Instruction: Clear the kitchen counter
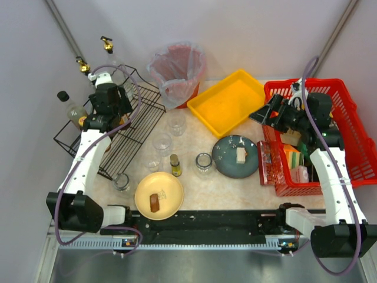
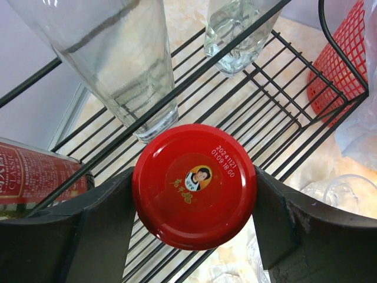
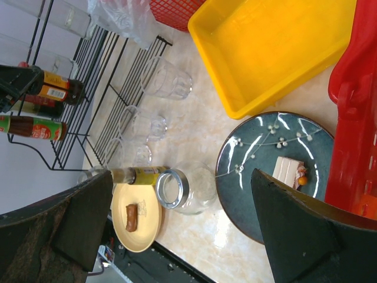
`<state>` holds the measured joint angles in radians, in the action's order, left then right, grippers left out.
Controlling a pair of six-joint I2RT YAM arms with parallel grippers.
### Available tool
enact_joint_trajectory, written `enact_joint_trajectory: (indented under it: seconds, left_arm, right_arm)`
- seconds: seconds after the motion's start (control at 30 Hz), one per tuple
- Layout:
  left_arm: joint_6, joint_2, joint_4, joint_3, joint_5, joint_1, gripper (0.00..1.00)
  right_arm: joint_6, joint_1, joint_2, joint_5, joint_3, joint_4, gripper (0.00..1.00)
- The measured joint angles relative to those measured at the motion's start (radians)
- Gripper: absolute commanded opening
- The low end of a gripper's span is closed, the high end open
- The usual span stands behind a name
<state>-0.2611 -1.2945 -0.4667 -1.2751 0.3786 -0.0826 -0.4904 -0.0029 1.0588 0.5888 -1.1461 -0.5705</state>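
The marble kitchen counter (image 1: pixel 203 190) holds a yellow plate (image 1: pixel 159 196) with a sausage piece, a dark teal plate (image 1: pixel 235 156) with a piece of cake, an open glass jar (image 1: pixel 204 162), a small yellow-labelled bottle (image 1: pixel 175 165) and several clear glasses (image 1: pixel 162 143). My left gripper (image 2: pixel 194 197) is opening around a jar's red lid (image 2: pixel 194 177), above the black wire rack (image 2: pixel 277 112). In the top view it is over the rack's middle. My right gripper (image 3: pixel 182 218) is open and empty, high above the glass jar (image 3: pixel 182 188) and teal plate (image 3: pixel 259 171), near the red basket's left edge (image 1: pixel 277 115).
A yellow tray (image 1: pixel 231 101) lies at the back centre. A red basket (image 1: pixel 339 135) with several items stands at the right. A bagged bin (image 1: pixel 177 71) stands at the back. Two glass bottles stand on the rack, and sauce bottles (image 2: pixel 35 174) stand at its left.
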Motion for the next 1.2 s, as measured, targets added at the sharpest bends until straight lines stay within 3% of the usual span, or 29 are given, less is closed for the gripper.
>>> enact_joint_trajectory:
  seconds: [0.17, 0.5, 0.8, 0.97, 1.2]
  left_arm:
    - [0.001, 0.003, 0.03, 0.0, 0.004, 0.003, 0.98]
    - [0.029, 0.037, 0.003, -0.103, -0.082, 0.004, 0.99]
    - [0.027, 0.152, -0.05, -0.171, -0.542, -0.001, 0.96]
    - [0.053, 0.143, -0.138, -0.162, -0.726, -0.084, 0.96]
    - [0.096, 0.124, -0.234, -0.051, -0.733, -0.287, 0.9]
  right_arm:
    - [0.0, 0.0, 0.0, 0.0, 0.0, 0.0, 0.98]
    - [0.0, 0.0, 0.0, 0.0, 0.0, 0.0, 0.98]
    - [0.0, 0.0, 0.0, 0.0, 0.0, -0.003, 0.98]
    - [0.0, 0.0, 0.0, 0.001, 0.0, -0.003, 0.98]
    - [-0.002, 0.0, 0.003, 0.006, 0.0, -0.006, 0.98]
